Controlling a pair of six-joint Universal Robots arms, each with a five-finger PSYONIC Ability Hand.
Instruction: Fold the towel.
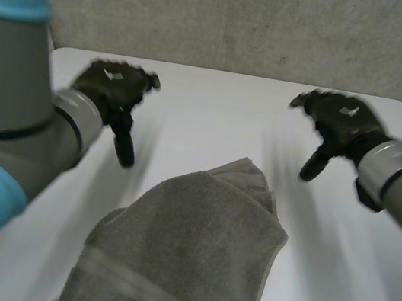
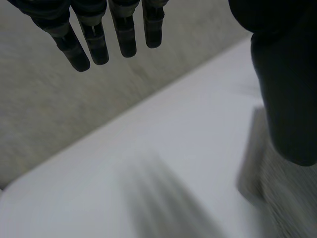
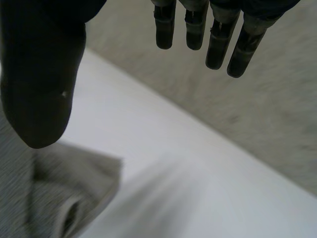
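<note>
Grey-brown terry towel (image 1: 183,256): heaped loosely at the near middle of the white table (image 1: 215,114), one layer thrown over another, a rumpled peak pointing toward the far side and a woven band running across the near part. Not flat and not squared, so judged as early in the fold, or needing straightening first.

Black left hand (image 1: 114,93): raised beyond the towel's far left, apart from the cloth. Fingers (image 2: 99,44) straight and slightly spread, thumb held wide of them, nothing in the grasp.

Black right hand (image 1: 340,124): mirrored beyond the towel's far right, likewise clear of the cloth. Fingers (image 3: 218,47) straight, thumb well away, nothing held; in its wrist view, a folded towel corner below the thumb.

Probably set this way on purpose: one hand on each side of the far peak, both wide open, ready to come down on the towel's outer edges together. Likely next call: finding true corners or edges in the bunched layers, not just the top fold. Risk as judged: pinching one layer and dragging the heap instead of spreading it.

Smooth, matte table top with rounded far corners, nothing else on it. Behind it, a rough grey concrete-like wall (image 1: 246,19), close against the table's far edge.
</note>
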